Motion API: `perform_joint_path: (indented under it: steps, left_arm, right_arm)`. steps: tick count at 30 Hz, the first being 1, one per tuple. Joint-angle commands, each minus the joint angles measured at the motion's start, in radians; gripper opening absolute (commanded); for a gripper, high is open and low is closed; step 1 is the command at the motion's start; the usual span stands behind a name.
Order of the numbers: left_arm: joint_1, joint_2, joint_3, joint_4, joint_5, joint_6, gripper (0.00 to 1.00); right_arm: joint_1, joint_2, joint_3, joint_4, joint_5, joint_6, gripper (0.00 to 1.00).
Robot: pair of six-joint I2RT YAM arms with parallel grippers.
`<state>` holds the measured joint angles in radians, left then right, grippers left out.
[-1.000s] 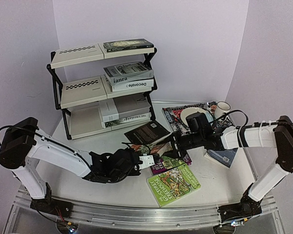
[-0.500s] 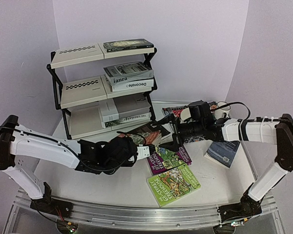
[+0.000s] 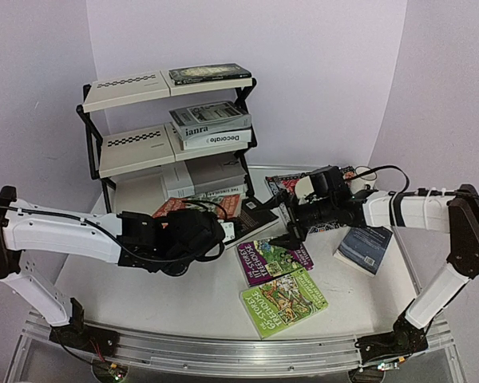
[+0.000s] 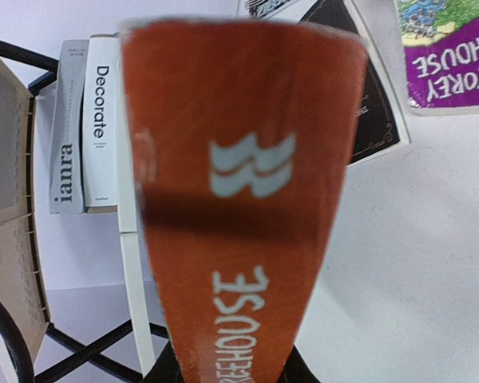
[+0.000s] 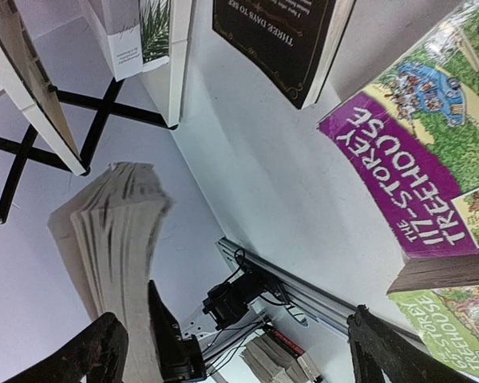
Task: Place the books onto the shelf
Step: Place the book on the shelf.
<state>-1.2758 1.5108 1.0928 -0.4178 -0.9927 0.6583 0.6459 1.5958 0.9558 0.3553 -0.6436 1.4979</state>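
My left gripper is shut on an orange "Treehouse" paperback, held off the table in front of the shelf's bottom tier. In the left wrist view that orange paperback fills the middle and hides the left gripper's fingertips. My right gripper hangs open and empty over the table, right of the held book. Through the wide gap of the right gripper I see the held book's page edges. On the table lie a purple book, a green book, a black book and a dark blue book. Several books lie on the shelf.
A patterned placemat with a white plate and a mug sit at the back right. The shelf's black crossed frame stands close to the held book's page edges. The table's metal rail runs along the near edge.
The right gripper opened, let go of the orange book and drew back to the right. The left arm carried the book up and left toward the shelf.
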Motion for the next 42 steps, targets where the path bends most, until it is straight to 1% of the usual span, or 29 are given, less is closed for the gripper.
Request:
perform_joint_path:
  steps: [1, 5, 8, 15, 21, 25, 27, 31, 32, 35, 39, 42]
  left_arm:
    - [0.005, -0.06, 0.081, -0.027, -0.216, 0.043, 0.0]
    - [0.016, -0.099, 0.109, -0.036, -0.256, 0.115, 0.0]
    - [0.049, -0.12, 0.12, -0.036, -0.282, 0.178, 0.0]
    - [0.187, -0.166, 0.149, -0.032, -0.248, 0.295, 0.0]
    - [0.286, -0.187, 0.188, -0.005, -0.179, 0.342, 0.0]
    - [0.369, -0.193, 0.143, 0.112, -0.139, 0.455, 0.0]
    - [0.388, -0.202, 0.127, 0.185, -0.11, 0.495, 0.0]
    - [0.429, -0.205, 0.062, 0.366, -0.116, 0.665, 0.0]
    - [0.439, -0.205, 0.055, 0.393, -0.104, 0.685, 0.0]
    - [0.468, -0.2, 0.061, 0.413, -0.048, 0.684, 0.0]
    - [0.53, -0.173, 0.052, 0.414, -0.016, 0.703, 0.0]
    - [0.57, -0.158, 0.053, 0.45, 0.024, 0.704, 0.0]
  right_arm:
    - [-0.012, -0.062, 0.04, -0.111, 0.022, -0.097, 0.96]
    - [-0.015, -0.078, 0.038, -0.139, 0.027, -0.121, 0.96]
    - [-0.015, -0.086, 0.037, -0.151, 0.028, -0.133, 0.96]
    - [-0.019, -0.099, 0.03, -0.167, 0.034, -0.156, 0.96]
    - [-0.022, -0.095, 0.033, -0.172, 0.029, -0.16, 0.96]
    - [-0.021, -0.089, 0.039, -0.177, 0.02, -0.163, 0.96]
    - [-0.022, -0.093, 0.036, -0.179, 0.021, -0.167, 0.96]
    - [-0.022, -0.099, 0.026, -0.183, 0.021, -0.168, 0.96]
    - [-0.021, -0.101, 0.025, -0.185, 0.02, -0.168, 0.96]
    - [-0.022, -0.109, 0.023, -0.189, 0.021, -0.171, 0.96]
    - [-0.022, -0.12, 0.019, -0.197, 0.023, -0.173, 0.96]
    - [-0.022, -0.131, 0.009, -0.203, 0.029, -0.177, 0.96]
